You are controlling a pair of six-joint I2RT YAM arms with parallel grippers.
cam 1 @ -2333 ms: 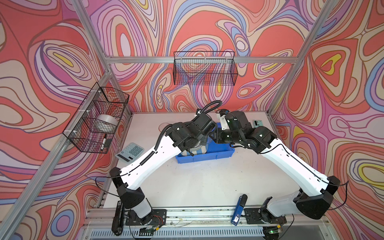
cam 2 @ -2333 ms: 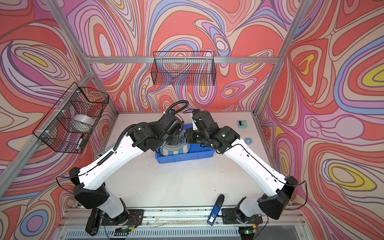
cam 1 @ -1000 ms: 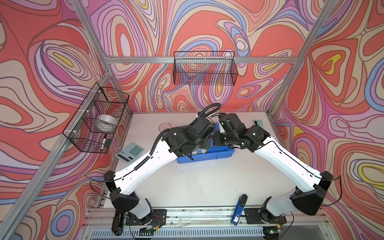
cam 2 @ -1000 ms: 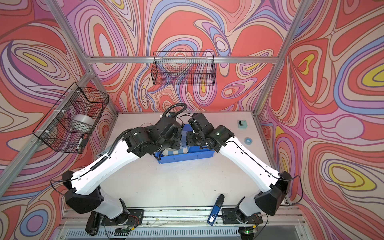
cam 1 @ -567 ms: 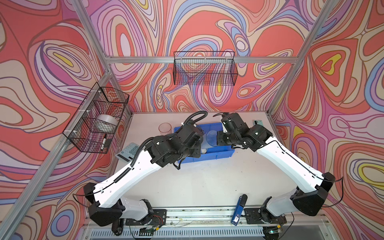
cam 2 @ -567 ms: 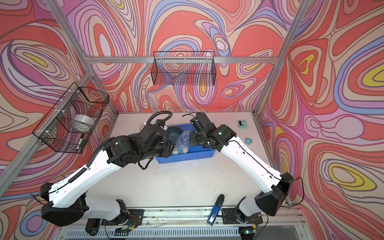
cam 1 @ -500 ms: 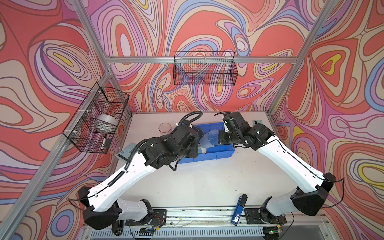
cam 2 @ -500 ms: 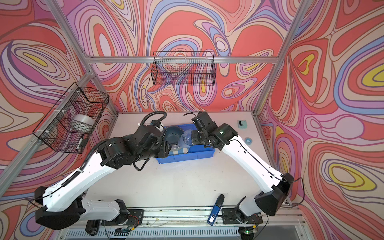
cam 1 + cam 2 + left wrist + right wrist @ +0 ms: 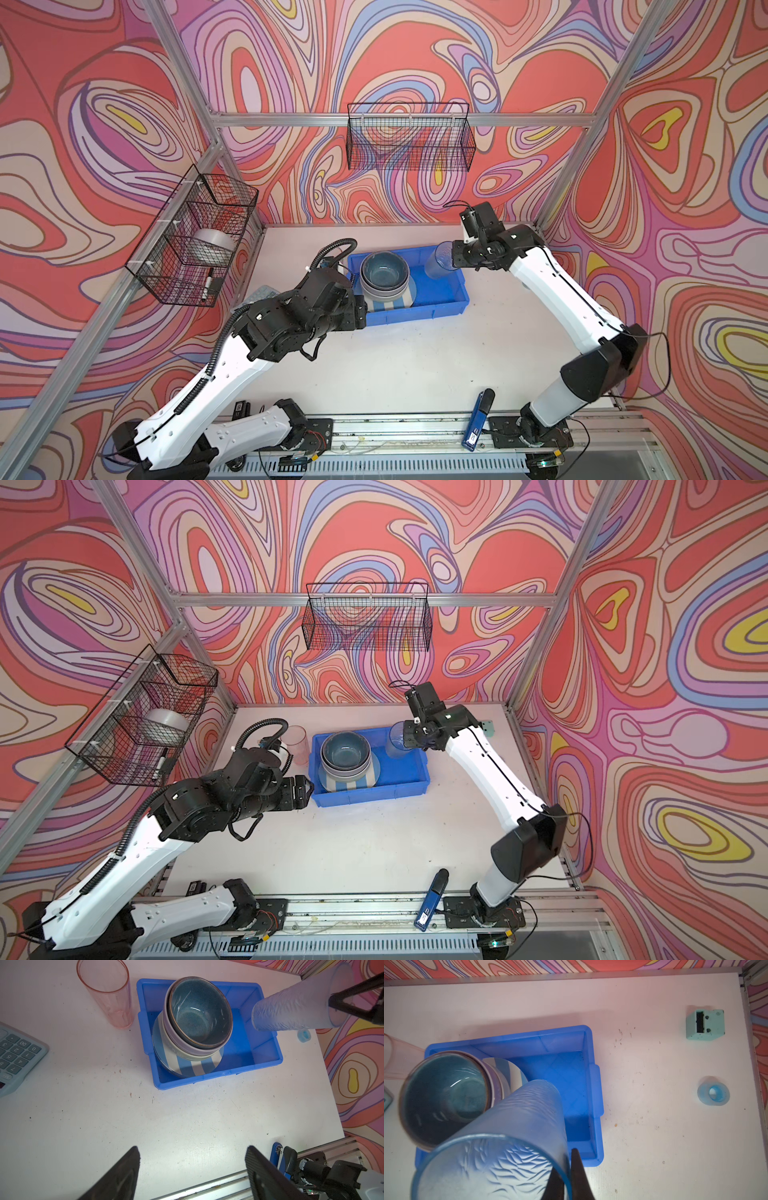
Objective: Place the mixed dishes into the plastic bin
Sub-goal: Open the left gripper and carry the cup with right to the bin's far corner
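The plastic bin (image 9: pixel 415 318) (image 9: pixel 374 793) stands mid-table. In its left half a dark blue bowl (image 9: pixel 384 272) (image 9: pixel 199 1014) sits nested in a lavender bowl (image 9: pixel 176 1043), on a blue-and-white striped plate (image 9: pixel 193 1066). My right gripper (image 9: pixel 566 1167) (image 9: pixel 459 259) is shut on the wall of a grey-blue cup (image 9: pixel 508 1136) (image 9: pixel 397 739), one finger inside and one outside. The cup hangs tilted over the bin's far right corner. My left gripper (image 9: pixel 192 1153) (image 9: pixel 305 789) is open and holds nothing, just off the bin's front left corner. A pink cup (image 9: pixel 297 744) (image 9: pixel 106 993) stands upright left of the bin.
A pale teal calculator (image 9: pixel 14 1053) lies at the left edge of the table. A small blue tape roll (image 9: pixel 713 1094) and a teal block (image 9: pixel 705 1024) lie right of the bin. Wire baskets hang on the back wall (image 9: pixel 409 137) and the left wall (image 9: pixel 195 237).
My left arm has drawn back from over the bin to its front left corner, and its jaws have opened wide. The bowl stack now shows. The right gripper has closed on the cup, shifted slightly right.
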